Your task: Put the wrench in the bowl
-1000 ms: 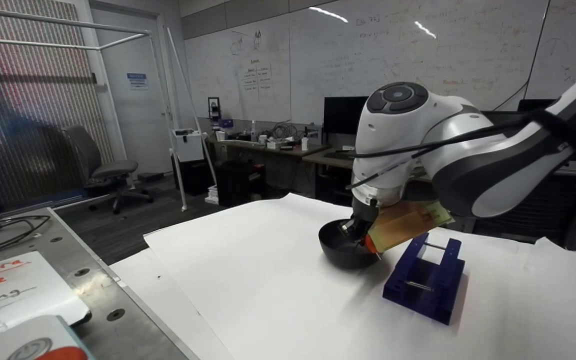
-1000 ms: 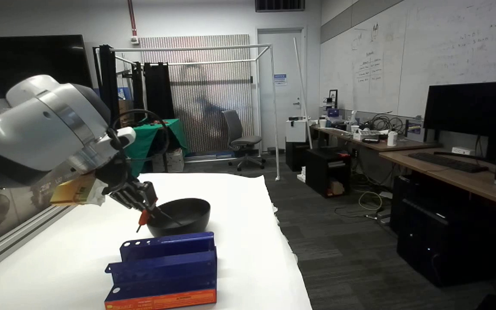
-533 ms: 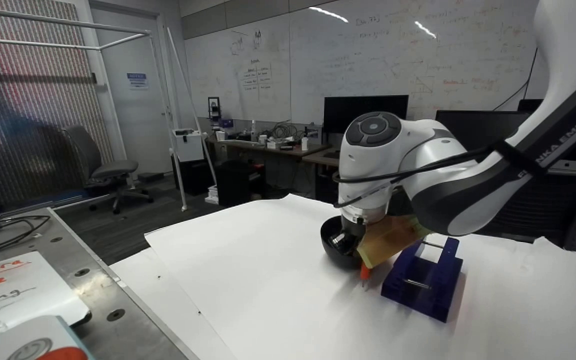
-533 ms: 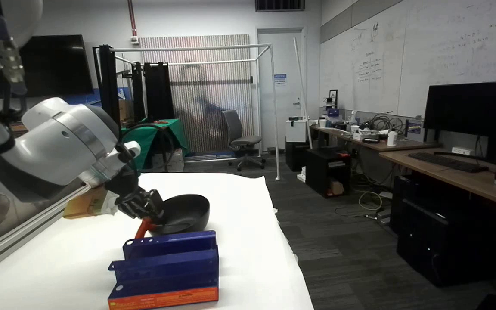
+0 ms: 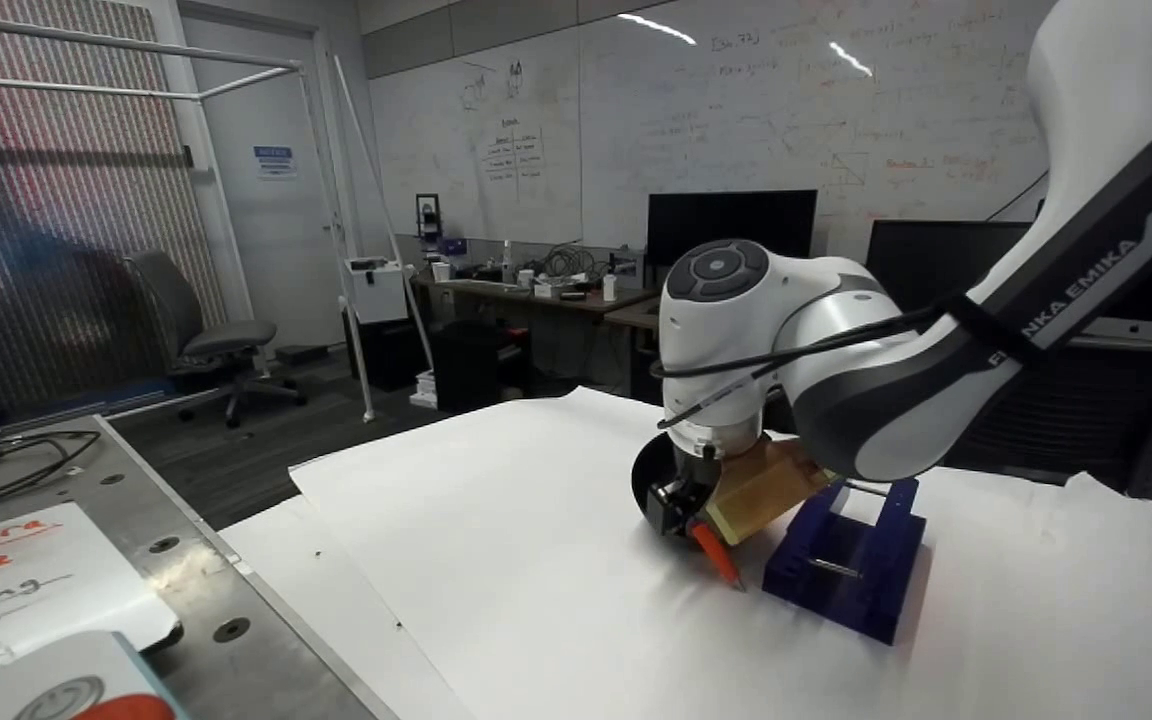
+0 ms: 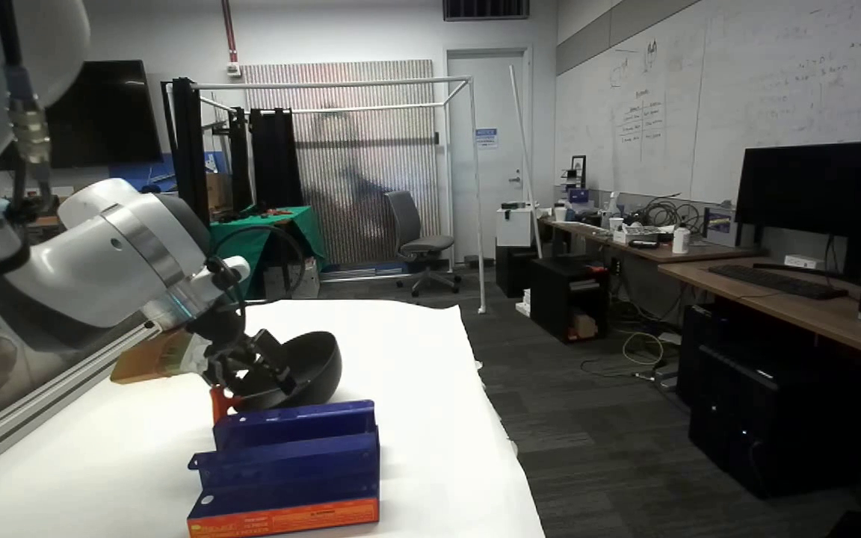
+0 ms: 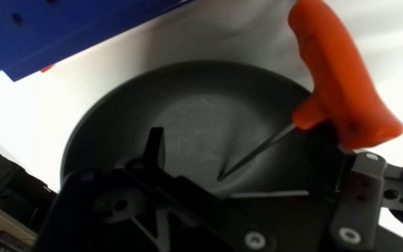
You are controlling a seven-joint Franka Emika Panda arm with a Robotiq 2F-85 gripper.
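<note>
Wrist view shows my gripper spread wide — one finger over the inside of the bowl, which sits tilted in both exterior views. The wrench has its shaft in the bowl, its orange handle out over the rim by the other finger; contact there I can't tell. A blue rack stands near the bowl, tightening that side — opposite, white paper runs broadly to its edge.
</note>
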